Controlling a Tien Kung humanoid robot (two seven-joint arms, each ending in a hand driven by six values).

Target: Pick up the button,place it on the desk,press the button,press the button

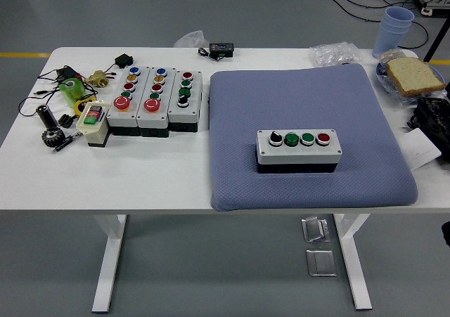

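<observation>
I see neither hand in view, so their grip is unknowable; the button box (297, 150) lies on the blue pad (239, 176), long axis left-right, near the pad's centre, favouring my right arm.

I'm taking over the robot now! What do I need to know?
Hands: neither robot hand is in view.
Things: the four-control button box sits on the blue pad, near its centre. It carries a black knob, two green buttons and a red button. Three more button boxes stand in a row on the white table, left of the pad.
Done: nothing yet.
Left: pick up the box, place it on the desk, then both button presses.
</observation>
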